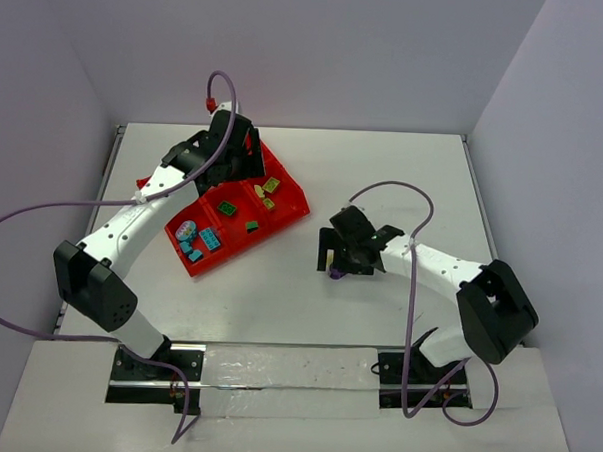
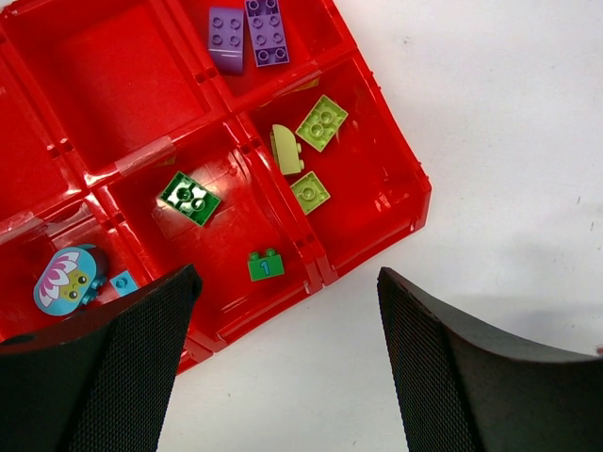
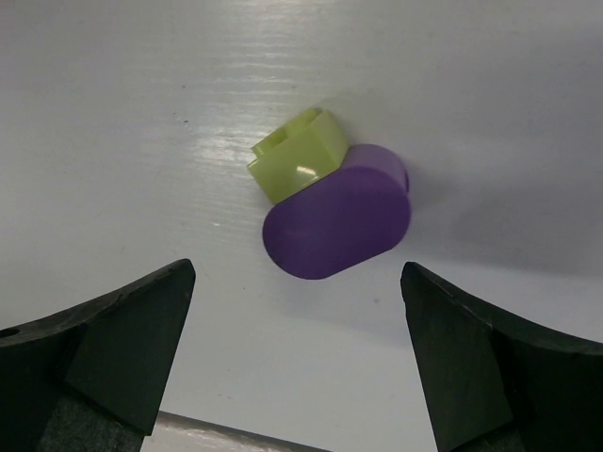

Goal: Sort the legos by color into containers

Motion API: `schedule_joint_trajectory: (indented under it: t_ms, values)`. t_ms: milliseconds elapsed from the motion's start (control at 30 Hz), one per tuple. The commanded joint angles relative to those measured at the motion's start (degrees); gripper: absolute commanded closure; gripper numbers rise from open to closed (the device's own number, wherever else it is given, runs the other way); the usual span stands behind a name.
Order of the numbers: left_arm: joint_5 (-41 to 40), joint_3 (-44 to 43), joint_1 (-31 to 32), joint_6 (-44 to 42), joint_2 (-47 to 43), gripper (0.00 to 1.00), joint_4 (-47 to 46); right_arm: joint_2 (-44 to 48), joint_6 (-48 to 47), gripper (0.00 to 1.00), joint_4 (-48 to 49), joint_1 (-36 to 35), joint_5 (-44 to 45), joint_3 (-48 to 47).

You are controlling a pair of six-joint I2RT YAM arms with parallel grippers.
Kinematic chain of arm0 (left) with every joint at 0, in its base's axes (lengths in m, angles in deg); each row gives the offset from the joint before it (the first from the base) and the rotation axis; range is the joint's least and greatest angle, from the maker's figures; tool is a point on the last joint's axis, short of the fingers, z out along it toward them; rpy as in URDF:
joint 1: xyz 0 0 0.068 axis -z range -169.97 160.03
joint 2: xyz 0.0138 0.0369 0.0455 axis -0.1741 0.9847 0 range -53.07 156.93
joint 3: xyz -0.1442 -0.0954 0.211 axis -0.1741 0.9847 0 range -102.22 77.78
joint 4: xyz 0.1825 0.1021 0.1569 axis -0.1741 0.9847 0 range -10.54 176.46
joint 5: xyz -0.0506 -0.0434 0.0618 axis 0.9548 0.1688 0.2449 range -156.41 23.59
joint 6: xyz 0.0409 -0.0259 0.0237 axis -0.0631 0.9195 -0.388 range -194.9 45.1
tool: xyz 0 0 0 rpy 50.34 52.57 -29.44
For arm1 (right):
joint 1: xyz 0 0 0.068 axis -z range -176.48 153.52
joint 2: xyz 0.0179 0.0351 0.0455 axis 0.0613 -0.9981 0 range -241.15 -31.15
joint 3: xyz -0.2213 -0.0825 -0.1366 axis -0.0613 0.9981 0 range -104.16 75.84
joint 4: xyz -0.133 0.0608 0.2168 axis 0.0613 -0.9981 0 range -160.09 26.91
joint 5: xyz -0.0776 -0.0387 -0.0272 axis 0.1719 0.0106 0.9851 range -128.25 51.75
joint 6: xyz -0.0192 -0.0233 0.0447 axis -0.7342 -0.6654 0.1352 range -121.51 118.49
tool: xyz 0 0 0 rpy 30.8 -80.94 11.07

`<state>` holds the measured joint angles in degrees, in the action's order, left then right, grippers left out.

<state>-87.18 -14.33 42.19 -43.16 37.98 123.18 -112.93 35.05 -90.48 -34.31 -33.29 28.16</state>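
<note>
White tabletop (image 1: pixel 383 190) | pale lilac walls (image 1: pixel 339 48) | red tray (image 1: pixel 288 209) far left

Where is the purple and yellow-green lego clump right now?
In the top view the clump lies on the table right of the red tray, beneath the open right end effector.

Our left gripper (image 2: pixel 287 306) hangs spread over the red tray (image 2: pixel 104 85); we see legos (image 2: pixel 189 198) lying in four compartments, grouped by colour.
</note>
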Motion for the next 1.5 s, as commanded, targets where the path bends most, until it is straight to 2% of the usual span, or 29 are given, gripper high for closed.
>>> schedule_joint_trajectory:
  t_ms: [0,200,333,700,900,1267,1400,1467]
  values:
    - [-0.46,0.21,0.23,0.48,-0.47,0.16,-1.3,-0.19,-3.47,0.02,-4.05,0.03,6.56,-3.66]
    - [-0.13,0.39,0.2,-0.01,-0.38,0.16,-1.72,-4.99,-13.47,0.02,-6.09,-1.12,2.25,-6.26]
    - [-0.24,0.28,0.27,-0.1,-0.01,0.16,-1.61,-7.78,-18.02,0.01,-6.81,-1.31,3.05,-7.85]
    - [-0.44,-0.91,0.27,-0.19,0.5,0.16,-0.95,-10.78,-25.58,0.0,-2.03,-1.29,2.75,-8.53]
    - [-0.42,-0.97,0.18,-0.09,0.8,0.16,-0.91,-11.91,-26.55,0.01,1.2,-1.28,3.12,-7.69]
    - [-0.62,-0.41,0.18,0.26,1.04,0.16,-1.15,-13.2,-26.75,0.22,1.42,-1.2,3.0,-8.11]
    - [-0.89,-0.03,0.18,0.02,0.65,0.16,-1.23,-11.62,-25.81,0.36,1.04,-1.32,2.8,-7.46]
    - [-0.32,0.48,0.18,-0.19,0.81,0.15,-1.86,-9.67,-25.42,0.48,0.29,-1.29,2.92,-7.67]
